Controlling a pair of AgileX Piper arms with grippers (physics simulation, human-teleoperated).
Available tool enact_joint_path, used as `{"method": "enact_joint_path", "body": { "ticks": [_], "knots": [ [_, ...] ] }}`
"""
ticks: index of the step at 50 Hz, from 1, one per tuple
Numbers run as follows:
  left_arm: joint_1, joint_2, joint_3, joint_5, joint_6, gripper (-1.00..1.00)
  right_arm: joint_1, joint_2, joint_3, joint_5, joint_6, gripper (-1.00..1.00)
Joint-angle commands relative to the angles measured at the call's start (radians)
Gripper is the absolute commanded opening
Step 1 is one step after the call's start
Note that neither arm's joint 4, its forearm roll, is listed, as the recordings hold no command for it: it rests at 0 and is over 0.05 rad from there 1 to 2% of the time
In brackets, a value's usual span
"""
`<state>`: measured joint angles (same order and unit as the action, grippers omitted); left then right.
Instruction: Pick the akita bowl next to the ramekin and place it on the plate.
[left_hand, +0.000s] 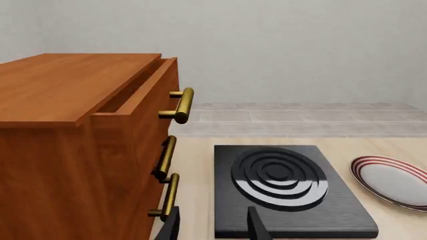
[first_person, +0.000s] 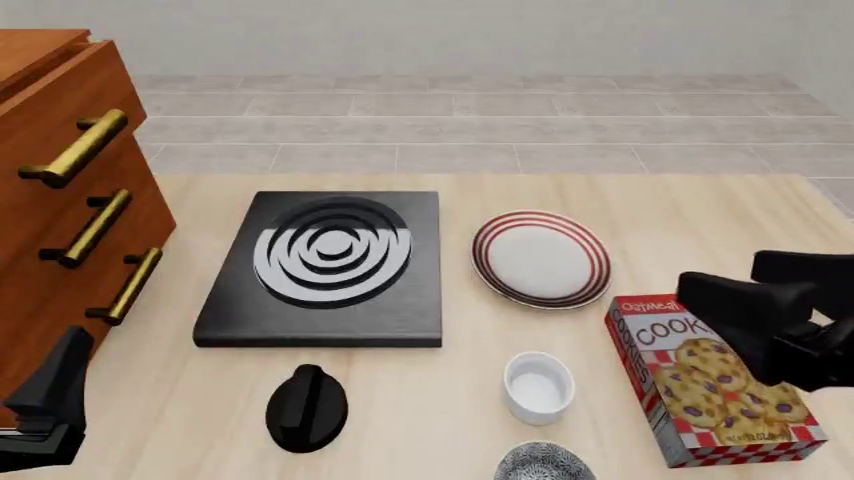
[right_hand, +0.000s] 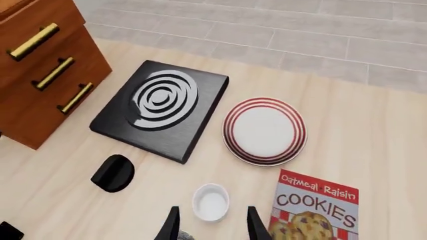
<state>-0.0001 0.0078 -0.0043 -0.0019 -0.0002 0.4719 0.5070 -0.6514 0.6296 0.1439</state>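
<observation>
The akita bowl, finely patterned in black and white, sits at the table's near edge, partly cut off by the front view. Just behind it stands the small white ramekin, which also shows in the right wrist view as the ramekin. The red-striped plate lies further back, apart from both. My right gripper is open and empty, hovering high above the cookie box. My left gripper is open too, low at the near left by the drawers, facing the stove.
A black stove block with a ringed burner lies left of the plate, its black knob in front. A cookie box lies right of the ramekin, under my right arm. A wooden drawer cabinet fills the left side.
</observation>
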Motion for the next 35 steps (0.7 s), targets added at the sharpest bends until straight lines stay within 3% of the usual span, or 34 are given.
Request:
{"method": "enact_joint_path", "body": {
  "ticks": [1,2,6,14,28,35],
  "knots": [
    [0.0,0.0,0.0,0.0,0.0,1.0,0.04,0.059,-0.066,0.079,0.062,1.0],
    [0.0,0.0,0.0,0.0,0.0,1.0,0.043,0.068,-0.066,0.086,0.079,1.0],
    [0.0,0.0,0.0,0.0,0.0,1.0,0.001,0.107,-0.064,0.126,0.051,1.0],
    [0.0,0.0,0.0,0.0,0.0,1.0,0.035,0.126,0.005,0.139,0.148,1.0],
    [0.0,0.0,0.0,0.0,0.0,1.0,0.045,0.106,0.062,0.122,0.16,1.0],
    [0.0,0.0,0.0,0.0,0.0,1.0,0.051,0.116,0.115,0.068,0.17,1.0]
  ]
}}
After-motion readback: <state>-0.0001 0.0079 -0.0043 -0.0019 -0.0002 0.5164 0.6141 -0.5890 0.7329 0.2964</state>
